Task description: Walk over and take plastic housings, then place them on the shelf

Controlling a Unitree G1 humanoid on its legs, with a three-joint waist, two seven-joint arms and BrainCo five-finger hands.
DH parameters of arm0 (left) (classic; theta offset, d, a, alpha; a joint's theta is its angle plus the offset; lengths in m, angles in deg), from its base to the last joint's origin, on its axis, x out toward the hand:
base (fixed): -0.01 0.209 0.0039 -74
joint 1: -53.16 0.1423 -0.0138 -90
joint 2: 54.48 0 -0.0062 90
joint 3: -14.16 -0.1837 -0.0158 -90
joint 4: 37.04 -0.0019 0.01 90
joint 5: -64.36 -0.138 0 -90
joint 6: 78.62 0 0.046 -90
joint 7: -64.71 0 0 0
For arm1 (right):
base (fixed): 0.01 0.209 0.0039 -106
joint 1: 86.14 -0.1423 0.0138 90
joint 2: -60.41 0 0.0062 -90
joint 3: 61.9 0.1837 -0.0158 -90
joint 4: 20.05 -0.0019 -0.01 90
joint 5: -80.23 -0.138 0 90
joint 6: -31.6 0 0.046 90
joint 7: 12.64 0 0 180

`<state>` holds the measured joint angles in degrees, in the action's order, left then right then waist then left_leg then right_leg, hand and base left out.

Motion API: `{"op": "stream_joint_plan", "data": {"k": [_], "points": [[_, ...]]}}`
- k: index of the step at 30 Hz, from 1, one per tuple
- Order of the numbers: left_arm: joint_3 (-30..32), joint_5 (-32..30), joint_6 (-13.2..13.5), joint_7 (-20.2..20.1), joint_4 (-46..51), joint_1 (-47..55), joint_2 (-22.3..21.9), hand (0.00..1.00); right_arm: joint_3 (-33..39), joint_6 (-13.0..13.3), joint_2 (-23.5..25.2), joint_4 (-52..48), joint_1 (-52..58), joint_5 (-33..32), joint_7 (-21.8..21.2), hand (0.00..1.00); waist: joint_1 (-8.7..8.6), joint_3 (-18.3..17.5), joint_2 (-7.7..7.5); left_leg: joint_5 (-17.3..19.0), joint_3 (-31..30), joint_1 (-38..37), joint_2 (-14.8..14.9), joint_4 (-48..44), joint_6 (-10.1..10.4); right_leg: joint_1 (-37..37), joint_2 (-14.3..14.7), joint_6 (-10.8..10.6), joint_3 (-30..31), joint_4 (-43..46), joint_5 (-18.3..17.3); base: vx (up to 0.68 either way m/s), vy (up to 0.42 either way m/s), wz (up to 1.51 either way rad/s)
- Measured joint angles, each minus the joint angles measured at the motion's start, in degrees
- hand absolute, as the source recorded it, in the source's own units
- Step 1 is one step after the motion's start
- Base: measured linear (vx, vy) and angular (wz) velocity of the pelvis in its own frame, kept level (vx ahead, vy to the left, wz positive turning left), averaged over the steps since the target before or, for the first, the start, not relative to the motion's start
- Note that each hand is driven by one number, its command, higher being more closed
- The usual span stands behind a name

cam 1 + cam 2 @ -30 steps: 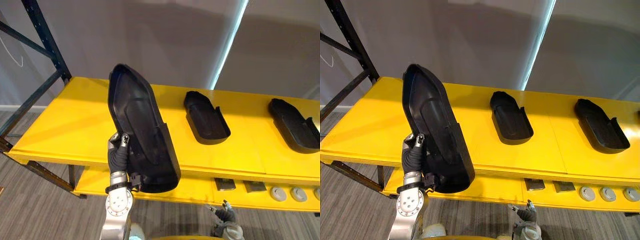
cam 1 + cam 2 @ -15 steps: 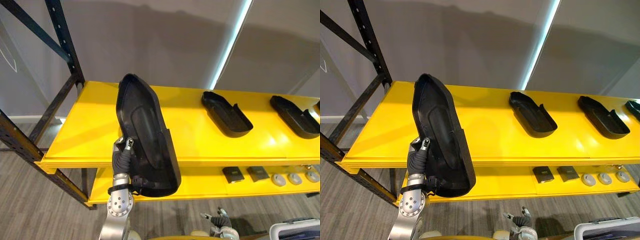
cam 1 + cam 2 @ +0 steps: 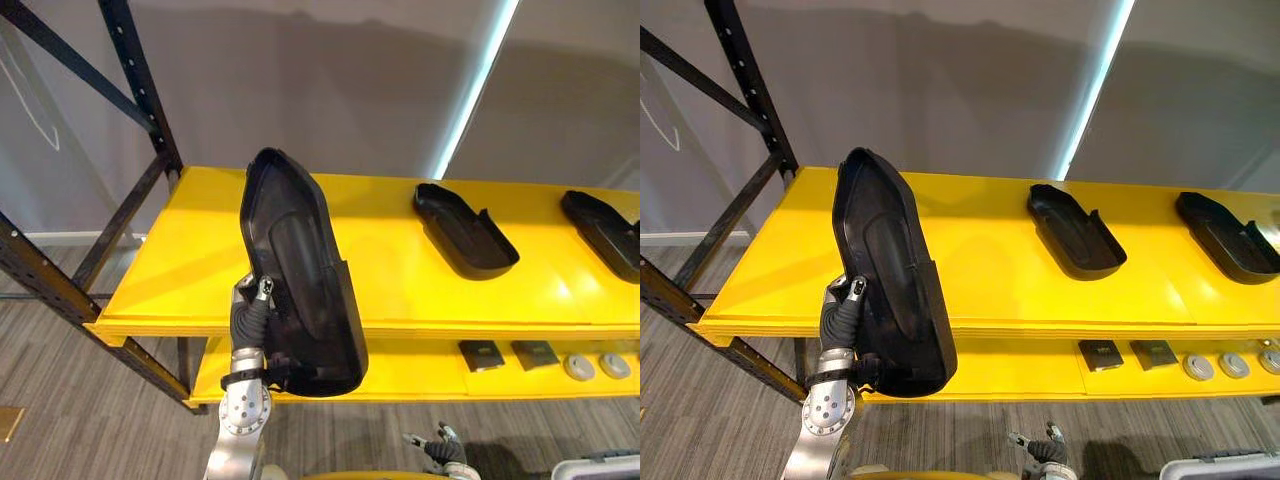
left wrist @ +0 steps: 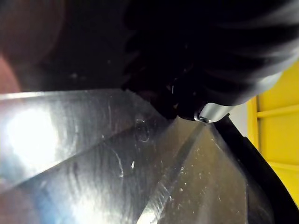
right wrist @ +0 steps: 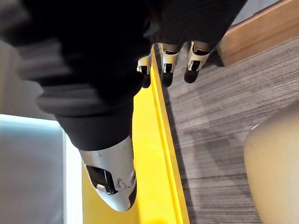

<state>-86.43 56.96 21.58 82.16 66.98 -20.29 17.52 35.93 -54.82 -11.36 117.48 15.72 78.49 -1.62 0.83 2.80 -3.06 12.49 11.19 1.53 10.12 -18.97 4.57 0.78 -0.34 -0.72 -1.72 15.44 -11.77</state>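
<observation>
My left hand (image 3: 250,312) is shut on the lower edge of a large black plastic housing (image 3: 300,270). It holds the housing upright, hollow side toward me, in front of the yellow shelf (image 3: 200,260). The housing's glossy inner face (image 4: 93,154) lies right against the left hand's dark cover (image 4: 210,46). Two more black housings (image 3: 465,230) (image 3: 605,225) lie on the top board to the right. My right hand (image 3: 1040,445) hangs low near the floor. Its fingers (image 5: 166,65) are relaxed and hold nothing, next to a yellow shelf edge (image 5: 156,177).
Black rack uprights and a diagonal brace (image 3: 140,80) stand at the shelf's left end. On the lower yellow board sit two small black parts (image 3: 482,353) and grey round discs (image 3: 580,367). A white bin (image 3: 1220,465) shows at the floor on the right.
The whole picture has shifted as the camera moved, so more of the rack's left end shows. The housing stays upright in my left hand.
</observation>
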Motion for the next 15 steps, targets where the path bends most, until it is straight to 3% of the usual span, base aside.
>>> {"op": "stream_joint_plan", "data": {"k": [8, 15], "points": [[2.2, -0.7, -0.9, 0.0, -1.1, -0.3, 0.2, 1.00, -0.7, 0.1, -0.6, 0.1, 1.5, 0.2, -0.1, 0.00, -0.01, -1.8, 0.52, -0.7, 1.9, 0.4, 0.0, 2.2, -0.6, 1.0, 0.3, -0.7, 1.9, -6.0, 4.5, -0.08, 0.041, -0.12], [9.0, -2.5, -3.6, 2.3, -7.4, -10.5, 5.1, 1.00, -1.7, 0.1, -0.9, 0.1, 2.0, 0.8, -1.3, 0.00, -0.21, -2.9, 0.13, -2.0, 3.2, -0.6, -0.4, 4.4, -0.3, 1.4, 0.3, -0.9, 3.5, -8.3, 6.1, -0.02, 0.016, -0.10]]}}
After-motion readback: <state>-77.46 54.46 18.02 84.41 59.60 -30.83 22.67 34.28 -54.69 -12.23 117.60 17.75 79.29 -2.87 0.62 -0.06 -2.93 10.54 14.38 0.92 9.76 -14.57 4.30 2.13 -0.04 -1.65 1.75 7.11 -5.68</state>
